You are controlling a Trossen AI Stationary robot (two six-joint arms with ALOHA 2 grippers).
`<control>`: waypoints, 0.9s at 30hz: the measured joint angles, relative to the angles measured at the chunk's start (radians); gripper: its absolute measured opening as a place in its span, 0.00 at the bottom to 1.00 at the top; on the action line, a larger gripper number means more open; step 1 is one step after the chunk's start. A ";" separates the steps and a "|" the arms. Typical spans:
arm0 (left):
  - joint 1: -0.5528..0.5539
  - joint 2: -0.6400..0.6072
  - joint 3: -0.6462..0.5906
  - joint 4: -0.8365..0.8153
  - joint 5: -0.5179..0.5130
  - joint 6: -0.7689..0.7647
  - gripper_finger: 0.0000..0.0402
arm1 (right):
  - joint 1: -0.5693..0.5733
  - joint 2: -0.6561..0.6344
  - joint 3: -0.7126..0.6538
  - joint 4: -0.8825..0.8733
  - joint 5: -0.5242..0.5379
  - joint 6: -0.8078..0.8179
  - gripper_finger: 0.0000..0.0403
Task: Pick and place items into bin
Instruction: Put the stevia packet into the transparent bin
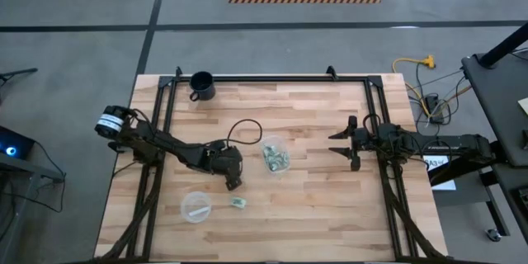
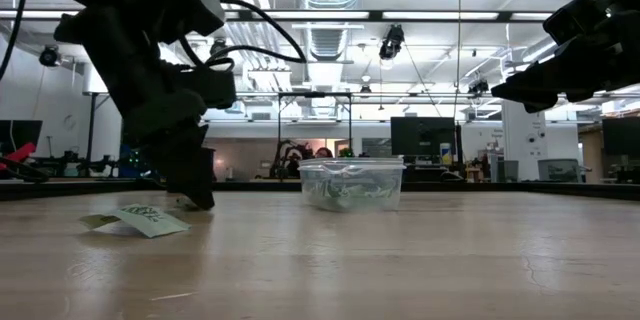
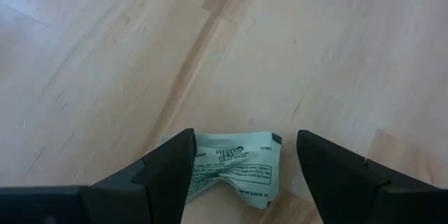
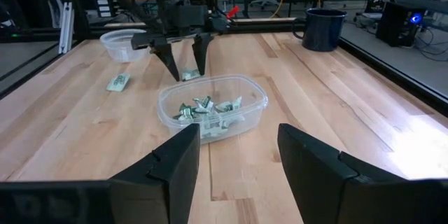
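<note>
down near the table's middle, the left gripper (image 3: 241, 164) stands with its fingers apart around a pale-green wrapped item (image 3: 231, 168), tips low on the wood. a flat wrapper like this could slide or fold out when the fingers close, or they could scrape the table. another item (image 1: 239, 203) lies loose just on the near side, near the flat clear dish (image 1: 196, 207). farther in, the bin (image 1: 275, 154) already holds a heap of pieces. the right gripper (image 1: 346, 143) waits well apart, fingers spread. i can't tell whether the fingertips actually touch the table.
</note>
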 joint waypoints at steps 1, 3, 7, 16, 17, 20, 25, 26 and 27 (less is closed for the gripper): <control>0.001 0.000 0.000 0.000 0.000 0.000 0.59 | 0.000 0.000 0.000 0.000 0.000 0.000 0.45; 0.001 0.000 0.000 0.000 0.002 0.000 0.59 | 0.000 0.000 0.000 0.000 0.000 -0.001 0.45; 0.002 0.000 0.000 -0.001 0.005 0.000 0.59 | 0.000 0.000 0.000 0.000 0.000 -0.001 0.45; 0.005 0.000 -0.001 -0.009 0.021 0.035 0.38 | 0.000 0.000 0.000 0.000 0.000 -0.001 0.45; 0.006 0.000 -0.001 -0.009 0.024 0.036 0.32 | 0.000 0.000 0.000 0.000 0.000 0.000 0.45; 0.011 0.000 -0.001 -0.002 0.046 0.088 0.09 | 0.000 0.000 0.000 0.000 0.000 -0.001 0.45; 0.014 0.000 -0.001 -0.002 0.048 0.126 0.02 | 0.000 0.000 0.000 0.000 0.000 -0.001 0.45; 0.014 0.000 -0.001 -0.002 0.047 0.132 0.02 | 0.000 0.000 0.000 0.000 0.000 0.000 0.45; 0.014 0.000 -0.001 -0.002 0.045 0.133 0.01 | 0.000 0.000 0.000 0.000 0.000 0.000 0.45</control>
